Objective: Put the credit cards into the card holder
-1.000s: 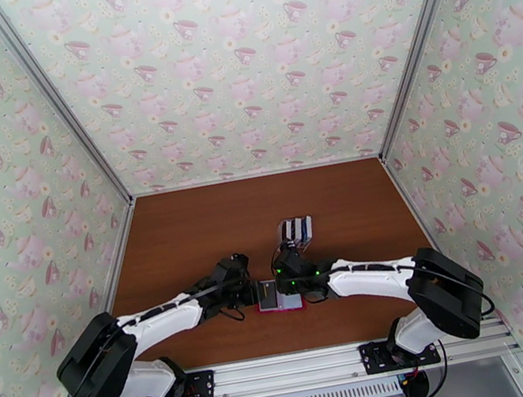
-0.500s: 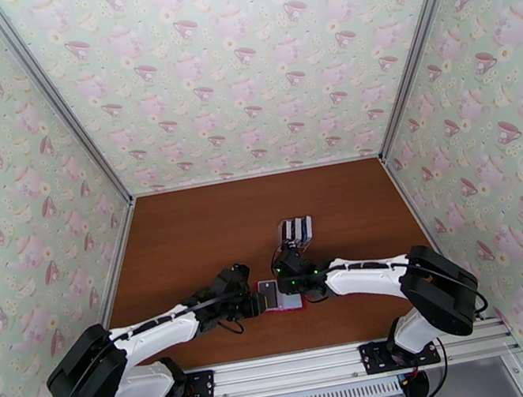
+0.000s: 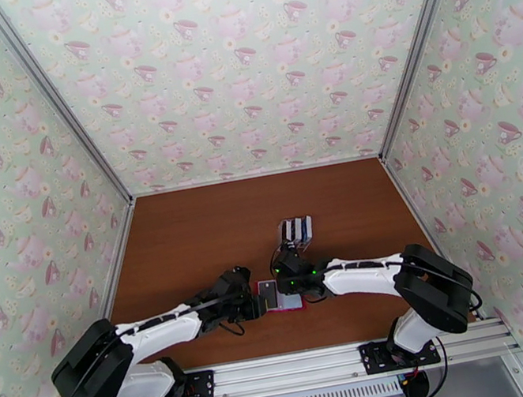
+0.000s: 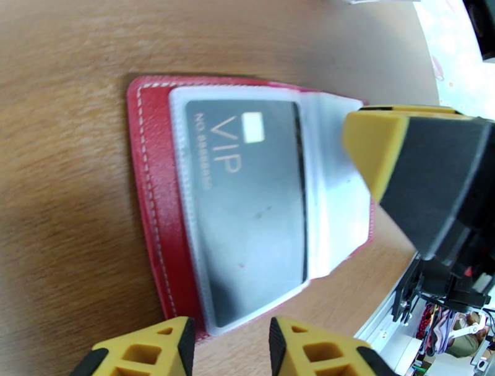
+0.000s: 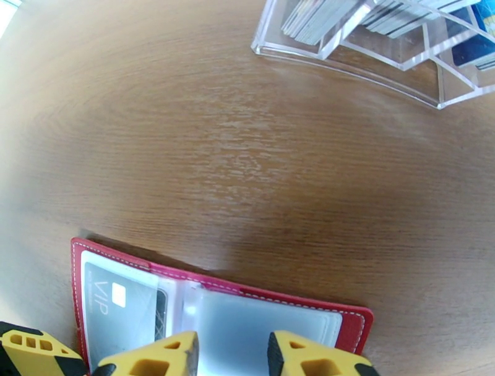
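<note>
Top view, card holder: the small red leather-like folding card holder [image 3: 277, 298] lies open and flat on the brown wooden tabletop [image 3: 187, 232], near the front edge.
Top view, end effectors: the left end effector [image 3: 257, 304] is at its left edge; the right end effector [image 3: 293, 294] is over its right half.
Top view, rack: a clear plastic rack [image 3: 296, 229] holding upright credit cards [image 3: 297, 228] stands just behind, apart from the card holder.
Left wrist, card: a black VIP credit card [image 4: 253, 204] sits in a clear sleeve of the card holder [image 4: 151, 204].
Left wrist, left end effector [image 4: 232, 346]: jaws narrowly parted, nothing between them, just beside the card holder's edge.
Left wrist, other arm: a yellow-and-black finger [image 4: 421, 179] of the right end effector is over the far sleeve; contact cannot be told.
Right wrist, right end effector [image 5: 232, 358]: jaws narrowly parted, gripping nothing, above the card holder [image 5: 260, 294]; the rack [image 5: 346, 55] is well apart.
</note>
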